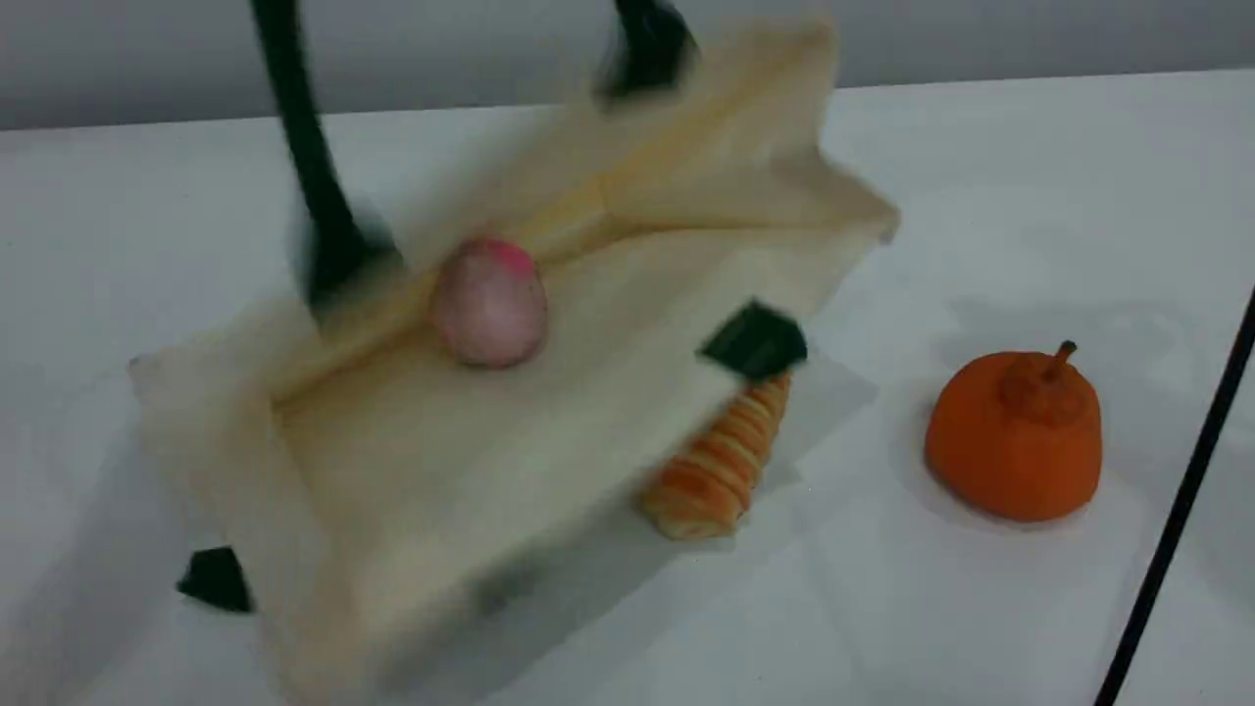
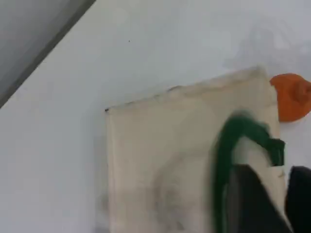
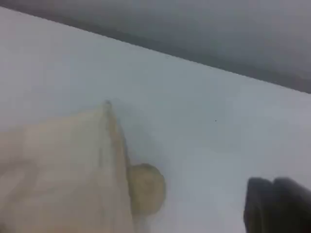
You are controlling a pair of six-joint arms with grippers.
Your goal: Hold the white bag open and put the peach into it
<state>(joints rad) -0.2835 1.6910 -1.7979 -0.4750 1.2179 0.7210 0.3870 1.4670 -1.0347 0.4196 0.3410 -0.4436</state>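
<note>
The white bag (image 1: 510, 431) stands open and blurred in the scene view, and its outer side (image 2: 165, 160) fills the left wrist view. The peach (image 1: 488, 302) lies inside it against the far wall. The far green rope handle (image 1: 314, 167) runs taut up past the top edge. In the left wrist view that handle (image 2: 226, 155) arches over the dark fingers of my left gripper (image 2: 284, 179), which stand apart. My right gripper (image 3: 274, 196) is a dark blur at the bottom right, apart from the bag (image 3: 58, 165), with nothing seen in it.
A ridged orange-tan pastry (image 1: 721, 461) lies against the bag's near right corner. An orange stemmed fruit (image 1: 1015, 436) sits to the right, and a thin black cable (image 1: 1177, 510) crosses the right edge. A beige-tan ball (image 3: 146, 187) rests beside the bag's edge.
</note>
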